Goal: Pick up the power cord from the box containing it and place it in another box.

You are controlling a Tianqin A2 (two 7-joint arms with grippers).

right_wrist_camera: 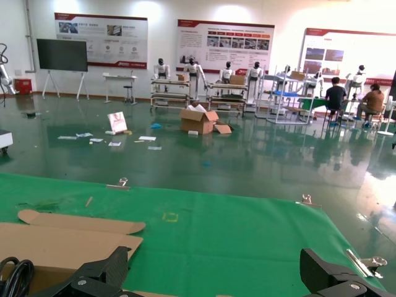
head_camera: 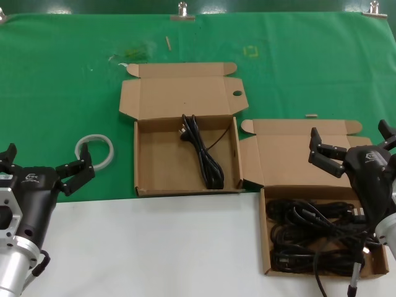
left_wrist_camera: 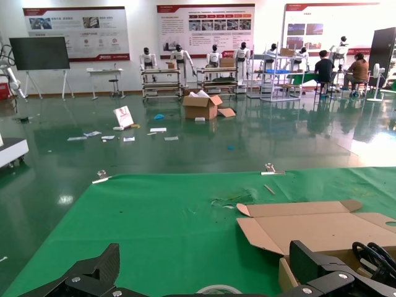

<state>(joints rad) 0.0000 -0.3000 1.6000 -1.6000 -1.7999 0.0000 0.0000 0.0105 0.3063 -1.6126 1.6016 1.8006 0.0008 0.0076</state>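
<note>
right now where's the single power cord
In the head view, the power cord lies inside the mostly bare left box, beside the cord-filled box.

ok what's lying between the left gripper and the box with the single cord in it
In the head view, a white tape ring lies on the green cloth between the left gripper and that box; nothing else there.

table (head_camera: 154, 247) — green cloth (head_camera: 62, 80) | two boxes (head_camera: 185, 154) — tape ring (head_camera: 96, 150)
</note>
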